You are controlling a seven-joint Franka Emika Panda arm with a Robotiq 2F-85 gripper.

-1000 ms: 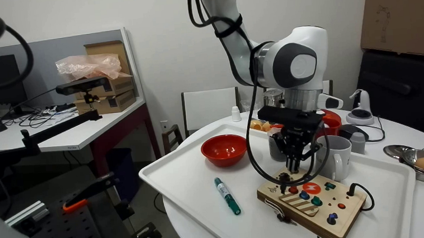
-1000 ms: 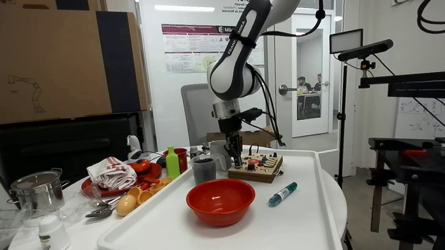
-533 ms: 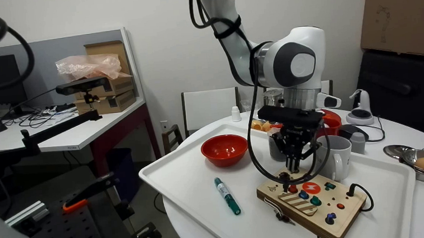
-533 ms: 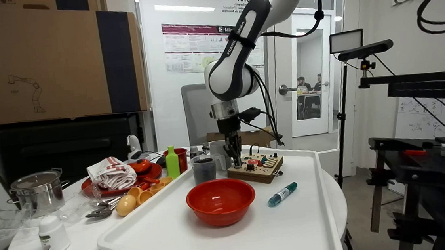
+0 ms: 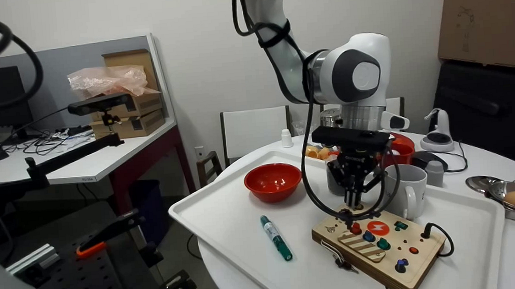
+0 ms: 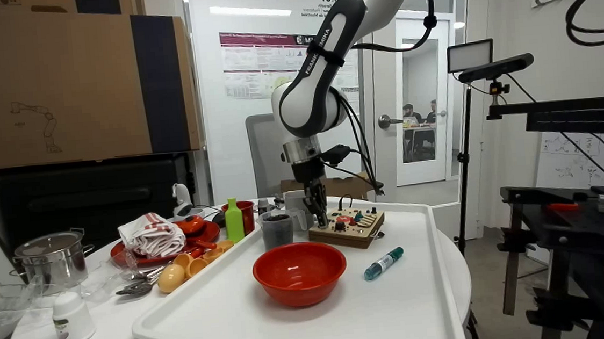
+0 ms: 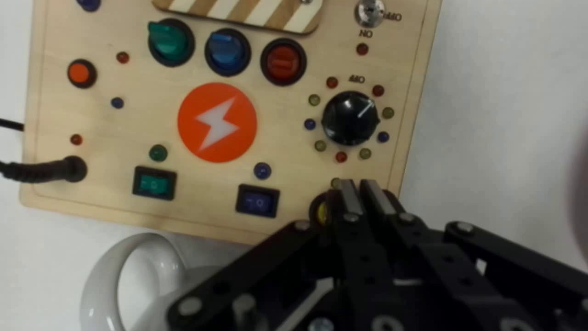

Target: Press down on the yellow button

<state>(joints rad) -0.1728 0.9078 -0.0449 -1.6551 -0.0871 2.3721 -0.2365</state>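
Tilted further, closed jaws overhang yellow button (image 7: pixel 322 213) near board edge (image 7: pixel 413 99).

You have bright, even light, a soft shadow under the red bowl (image 6: pixel 300 277) and, in an exterior view, glare on the white panel (image 6: pixel 226 135). Your wrist view is softer, a reddish blur (image 7: pixel 579 184) at right.

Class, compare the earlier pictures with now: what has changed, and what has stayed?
The arm's wrist shifted slightly toward the picture's left in both exterior views, tilting the gripper, whose tips hardly moved. Nothing was grasped or released. The red bowl, marker and mug stayed put; any shift of the wooden board is too small to tell.
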